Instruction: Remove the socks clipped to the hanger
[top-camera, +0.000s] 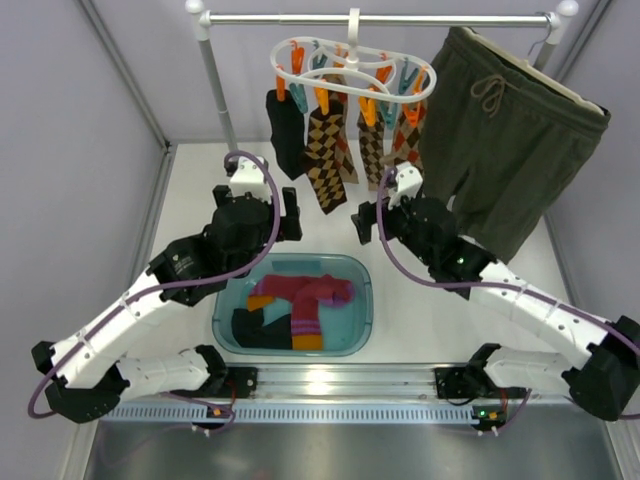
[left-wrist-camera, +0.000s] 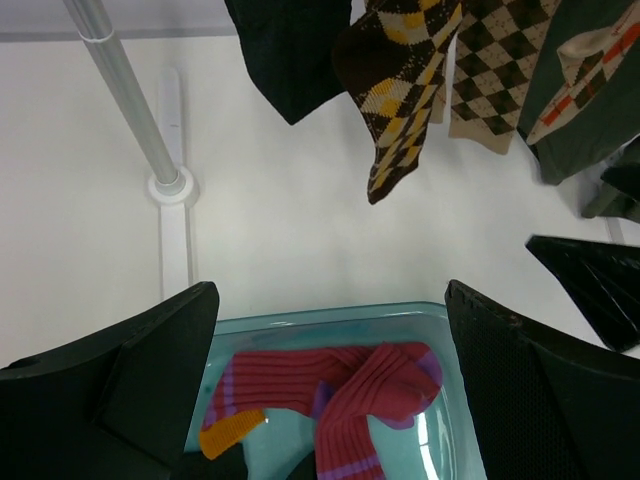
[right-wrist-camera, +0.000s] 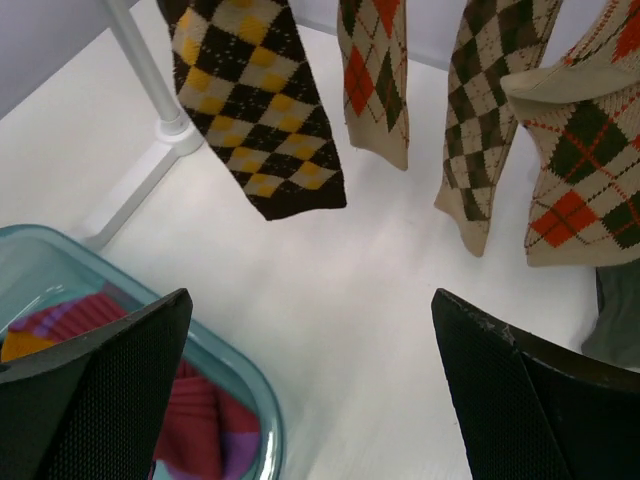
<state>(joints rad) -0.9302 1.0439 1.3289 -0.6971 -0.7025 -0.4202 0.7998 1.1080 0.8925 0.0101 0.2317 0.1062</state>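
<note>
The argyle socks (right-wrist-camera: 260, 120) are soft knitted cloth. The hanger (top-camera: 353, 35) is smooth white plastic. The blue tub (top-camera: 364, 310) is shiny see-through plastic. The rail (top-camera: 380, 18) is shiny metal.

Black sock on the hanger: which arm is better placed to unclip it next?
Left, likely: the black sock hangs just ahead of the open left tool; the right tool faces only argyle socks.
</note>
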